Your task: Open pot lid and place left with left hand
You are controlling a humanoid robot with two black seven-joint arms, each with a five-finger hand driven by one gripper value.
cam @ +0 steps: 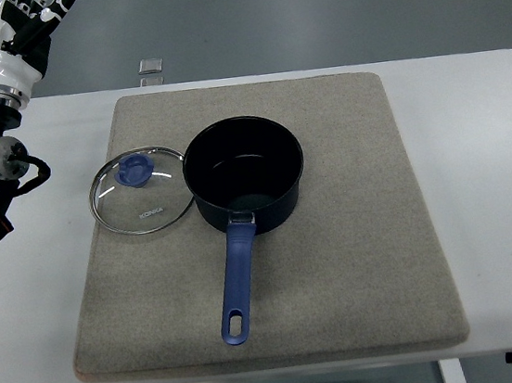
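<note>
left hand (pixel 29 18) fingertips cut off by top edge, lid (pixel 140 192) print unreadable

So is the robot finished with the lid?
Looks done. The lid is off and lies flat on the mat, left of the open pot, touching it. The left hand holds nothing, raised at the top left corner. Nothing seems left.

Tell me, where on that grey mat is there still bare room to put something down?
The mat is bare all along its right side, right of the pot, and in its near-left corner beside the pot handle. It is crowded at left centre, where the glass lid lies against the pot.
</note>
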